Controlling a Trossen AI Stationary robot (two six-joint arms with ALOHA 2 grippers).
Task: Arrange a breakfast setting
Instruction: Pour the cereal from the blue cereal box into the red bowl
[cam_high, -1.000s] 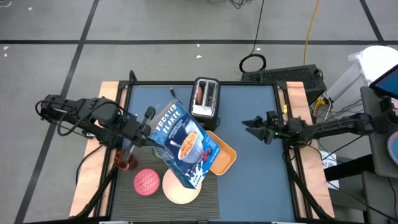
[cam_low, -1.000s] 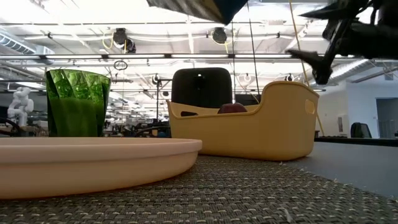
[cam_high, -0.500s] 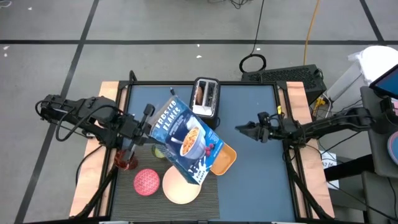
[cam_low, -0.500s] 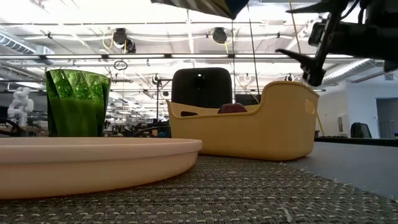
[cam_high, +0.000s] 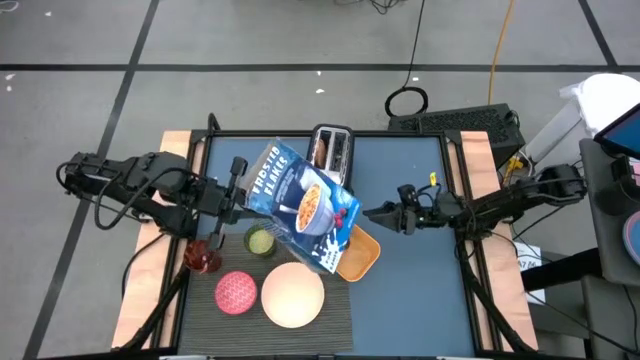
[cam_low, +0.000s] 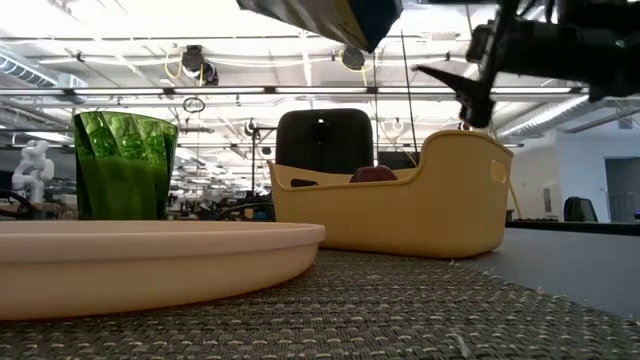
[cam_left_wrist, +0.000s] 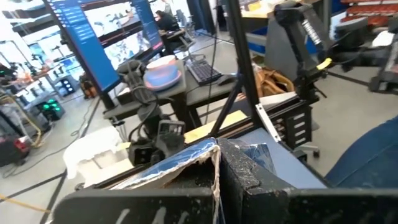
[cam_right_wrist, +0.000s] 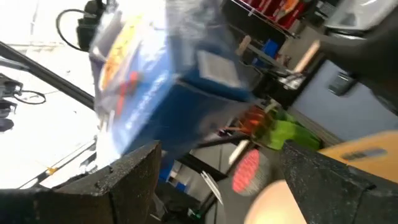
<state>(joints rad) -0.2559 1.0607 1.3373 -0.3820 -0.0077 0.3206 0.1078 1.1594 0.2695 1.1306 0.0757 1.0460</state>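
At frame centre the left gripper (cam_high: 238, 192) is clamped on the light, crushable cereal box (cam_high: 300, 205); the right gripper (cam_high: 375, 214), fingers apart, should take its stiff edge.

Coarse woven placemat (cam_low: 400, 310) — matt smooth plate (cam_low: 150, 262), glossy faceted green cup (cam_low: 124, 165)

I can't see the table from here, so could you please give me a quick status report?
Left gripper shut on cereal box, held tilted above the yellow tray. Right gripper open, beside the box. Plate bare on placemat.
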